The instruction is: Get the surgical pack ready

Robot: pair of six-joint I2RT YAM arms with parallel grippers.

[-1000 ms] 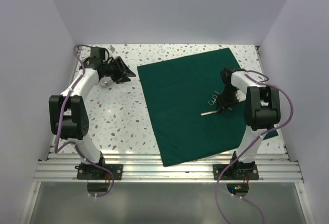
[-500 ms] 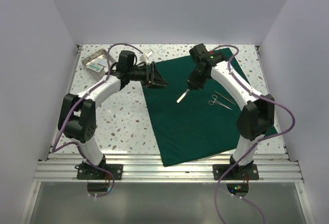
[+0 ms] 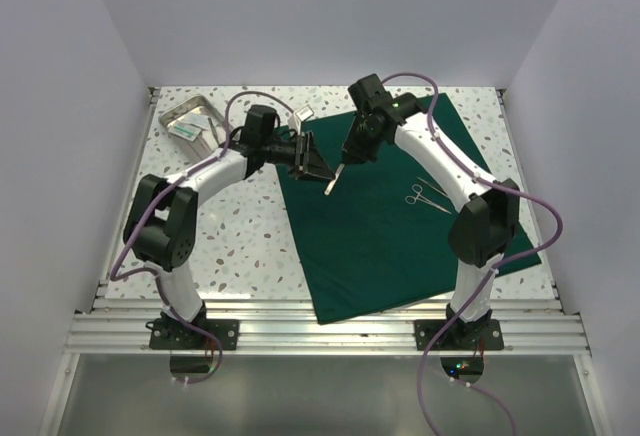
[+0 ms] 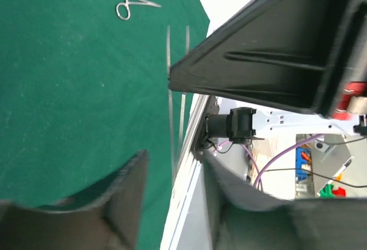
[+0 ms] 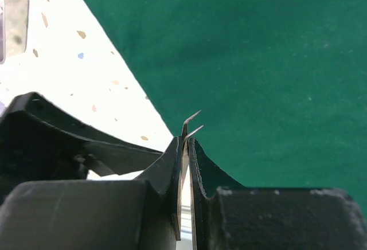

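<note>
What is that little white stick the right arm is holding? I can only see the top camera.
Observer: The right wrist camera shows the right gripper pinched shut on a thin metal tool with two hooked tips.
Operator: Is the left gripper grabbing it too?
Observer: The left wrist camera shows the left gripper with its jaws standing apart, not closed.
Operator: And the shiny thing lying on the cloth?
Observer: Seen close on the green drape, it is a ringed instrument with two loops like scissor handles.
</note>
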